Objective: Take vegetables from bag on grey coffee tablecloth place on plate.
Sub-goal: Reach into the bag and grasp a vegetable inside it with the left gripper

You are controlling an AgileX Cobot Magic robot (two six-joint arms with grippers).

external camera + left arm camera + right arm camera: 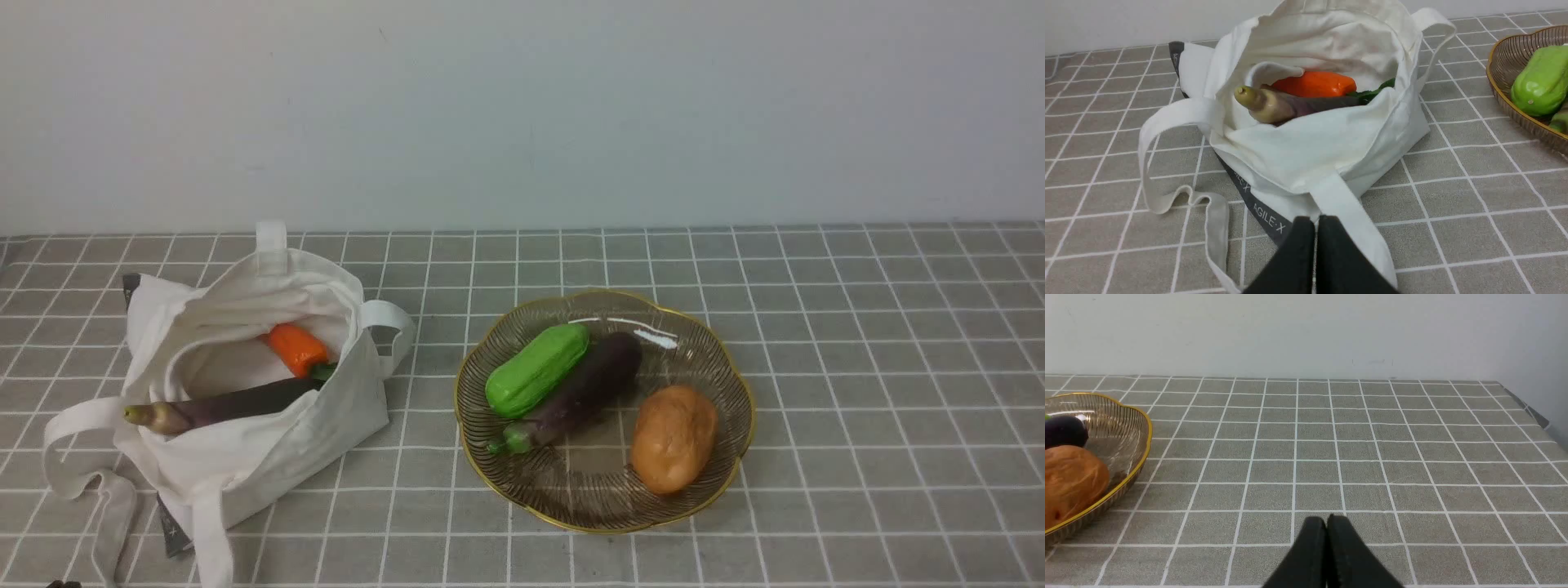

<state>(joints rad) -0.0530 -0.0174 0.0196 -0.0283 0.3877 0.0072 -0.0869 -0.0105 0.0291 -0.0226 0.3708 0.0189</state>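
partway: slim purple eggplant (237,402), small orange vegetable (295,347) lie in off-white cloth bag (269,457), not on gold-rimmed glass plate (604,506); my left gripper (1315,222), right gripper (1327,520) closed, empty.

left tool (1316,222) closed, right tool (1327,522) closed

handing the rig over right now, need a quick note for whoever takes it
Left end effector: shut, empty, facing the bag near a strap.
Right end effector: shut, empty, over bare tablecloth beside the plate.
Bag holds the slim eggplant, tip poking out of its mouth, and the orange vegetable.
Plate holds a cucumber, a thick eggplant and a brown potato-like piece.
Done: nothing from the bag is out yet. Left: both bag vegetables onto the plate.
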